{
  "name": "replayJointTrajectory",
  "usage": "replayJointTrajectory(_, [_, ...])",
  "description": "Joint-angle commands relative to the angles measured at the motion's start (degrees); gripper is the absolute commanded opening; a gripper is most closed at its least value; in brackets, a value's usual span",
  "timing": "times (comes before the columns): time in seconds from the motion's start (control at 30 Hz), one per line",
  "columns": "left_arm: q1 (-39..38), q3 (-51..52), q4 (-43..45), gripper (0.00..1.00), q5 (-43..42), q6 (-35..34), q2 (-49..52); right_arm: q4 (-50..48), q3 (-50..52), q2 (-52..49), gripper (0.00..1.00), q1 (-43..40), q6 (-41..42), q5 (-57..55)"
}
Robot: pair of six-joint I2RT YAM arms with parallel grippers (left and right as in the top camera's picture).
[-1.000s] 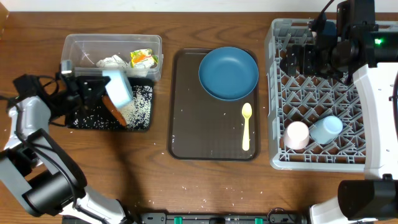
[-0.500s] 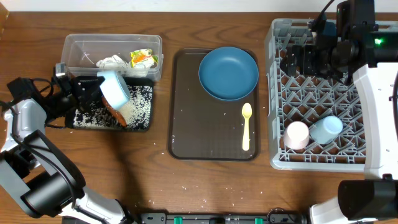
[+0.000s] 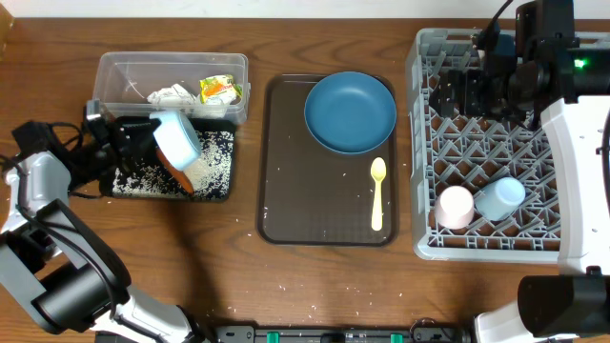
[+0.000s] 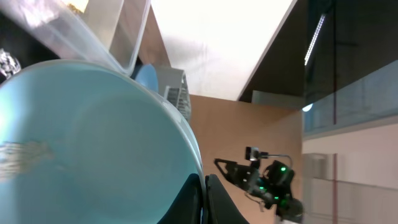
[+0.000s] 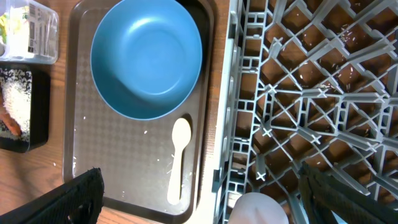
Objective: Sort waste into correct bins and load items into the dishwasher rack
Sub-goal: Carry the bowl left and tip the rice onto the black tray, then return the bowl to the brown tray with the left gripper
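The pale blue bowl (image 3: 177, 136) is being gripped by its rim in the clamped left gripper (image 3: 145, 141), tipped on edge. Beneath the jaws, rice grains (image 3: 212, 157) and a carrot (image 3: 175, 177) are being carried by the black tray (image 3: 228, 194); the clear tub (image 3: 124, 69) is lying just beyond. The right gripper (image 5: 199, 186), fingers (image 5: 84, 199) spread wide, is being held over the dishwasher rack (image 5: 323, 93) edge, with the plate (image 5: 146, 59) and spoon (image 5: 177, 158) ahead of it and a pink cup (image 5: 258, 211) close below.
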State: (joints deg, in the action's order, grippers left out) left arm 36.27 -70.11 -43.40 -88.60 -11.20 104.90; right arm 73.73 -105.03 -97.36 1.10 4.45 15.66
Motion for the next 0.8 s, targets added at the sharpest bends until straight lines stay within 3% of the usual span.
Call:
replayJointTrajectory(0.0, [-1.38,-0.09,-0.5,0.06,-1.49,1.86,-0.81,0.22,0.24,-0.15,0.98,0.04,-1.01,0.24])
replayJointTrajectory(0.33, [-1.84,-0.09,-0.37,0.06,-1.44,1.86,-1.57,0.33,0.24,-0.15,0.98,0.04,-1.57,0.24])
replayJointTrajectory(0.43, [-1.2,-0.09,1.55,0.06,-1.44,-2.32,-1.57,0.26,0.24,-0.15,0.98,0.04,-1.6,0.22])
replayJointTrajectory(0.57, [-0.96,-0.09,5.46,0.06,-0.48,-2.21,-1.92,0.33,0.24,-0.15,0.98,0.04,-1.79,0.24])
replayJointTrajectory(0.67, [-0.9,-0.11,5.18,0.06,-1.55,-8.33,-2.14,0.37,0.24,-0.15,0.98,0.04,-1.79,0.24])
replayJointTrajectory(0.77, [-2.29,-0.11,3.85,0.06,-1.51,-6.29,-4.68,0.44,0.24,-0.15,0.98,0.04,-1.79,0.24])
